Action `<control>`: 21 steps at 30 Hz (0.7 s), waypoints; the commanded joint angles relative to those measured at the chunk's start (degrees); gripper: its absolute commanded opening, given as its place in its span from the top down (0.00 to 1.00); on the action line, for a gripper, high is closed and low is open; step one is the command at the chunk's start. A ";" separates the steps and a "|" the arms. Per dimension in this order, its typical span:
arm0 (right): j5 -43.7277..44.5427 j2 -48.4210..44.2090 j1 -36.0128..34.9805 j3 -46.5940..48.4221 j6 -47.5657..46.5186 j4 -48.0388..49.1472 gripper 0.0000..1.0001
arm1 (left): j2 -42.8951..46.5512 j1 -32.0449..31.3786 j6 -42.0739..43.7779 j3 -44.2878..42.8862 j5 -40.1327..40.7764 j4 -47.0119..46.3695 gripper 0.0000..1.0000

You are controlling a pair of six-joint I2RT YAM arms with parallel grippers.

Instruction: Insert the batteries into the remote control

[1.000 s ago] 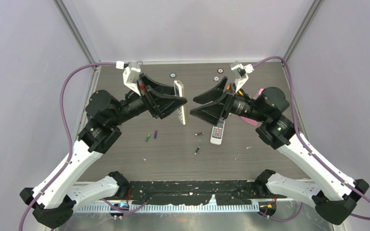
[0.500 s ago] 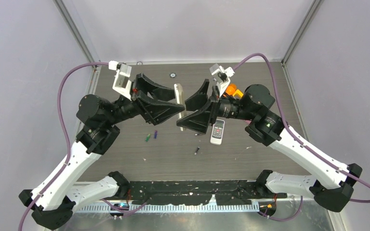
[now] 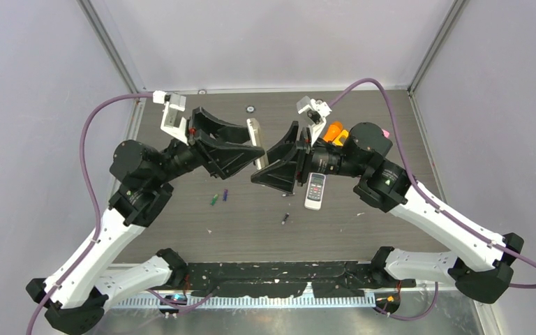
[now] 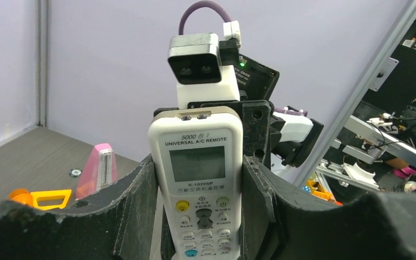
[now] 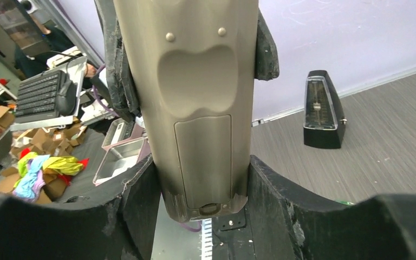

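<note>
Left gripper [image 3: 256, 148] clamped on remote [image 4: 200, 162], held aloft. Right gripper [image 3: 264, 166] jaws flank its sides; grip unclear. Batteries [image 3: 213, 199] lie on table [image 3: 251, 234]. Step: two-arm hold. Next, probably: firm grip, slide cover [image 5: 203, 157] off.

Left wrist view: the bottom edge cuts off the lower keypad of the held remote [image 4: 200, 173]; the left gripper [image 4: 199, 165] covers its side edges. Right wrist view: the upper edge cuts off its far end; contact between the right gripper [image 5: 200, 162] and its sides cannot be confirmed. Top view: the right gripper overlaps the far end of the second remote [image 3: 314, 192]; the batteries [image 3: 214, 199] are too small for detail.
</note>
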State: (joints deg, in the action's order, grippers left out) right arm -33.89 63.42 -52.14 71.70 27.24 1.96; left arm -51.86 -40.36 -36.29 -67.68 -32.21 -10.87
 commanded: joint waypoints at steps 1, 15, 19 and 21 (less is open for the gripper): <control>8.73 0.28 -1.40 3.95 -6.37 -8.29 0.73 | 0.93 -0.09 2.38 0.48 3.42 -0.37 0.34; 40.76 3.16 -10.44 6.32 -32.29 -23.65 0.82 | -0.93 -0.05 2.58 -10.68 22.72 38.69 0.11; 44.79 3.08 -10.90 4.63 -35.63 -22.45 0.82 | -2.63 1.01 0.83 -13.94 24.45 49.32 0.14; 45.33 3.23 -11.10 4.50 -37.27 -22.47 0.82 | -3.70 1.42 0.38 -14.98 21.50 51.91 0.17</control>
State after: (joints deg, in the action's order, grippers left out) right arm 5.08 67.44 -62.59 75.96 -4.23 -22.76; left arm -53.91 -39.79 -34.57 -79.61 -10.57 29.52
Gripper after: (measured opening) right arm 0.587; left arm 0.861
